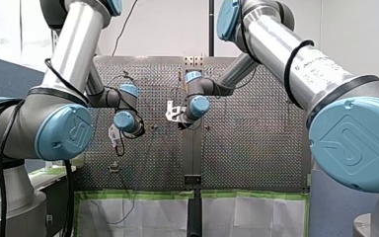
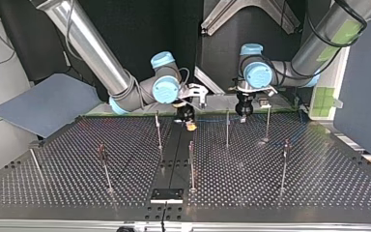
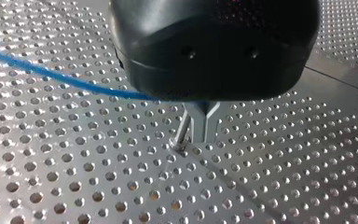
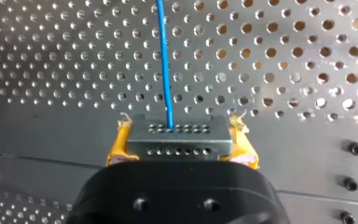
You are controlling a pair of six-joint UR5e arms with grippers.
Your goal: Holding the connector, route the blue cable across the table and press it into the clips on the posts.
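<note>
The blue cable [image 4: 164,60] looks thin, light and limp. I'd expect it to sag and wander wherever it isn't kept taut, so the sensible hold is the rigid connector [image 4: 177,140], not the soft wire. The connector is a small grey block with rows of tiny holes, and the cable leaves its far face as one bright strand.

The right gripper [image 4: 181,126] has its yellow pads closed firmly on the connector's two sides. From the connector the cable runs low over the perforated table [image 2: 319,183] to the left gripper [image 3: 199,126]. Its metal fingers are drawn together beside a thin post [image 3: 183,133], and its black body hides whether they pinch the cable. Other posts [image 2: 227,128] stand further from the connector; their clips are too small to make out.
</note>
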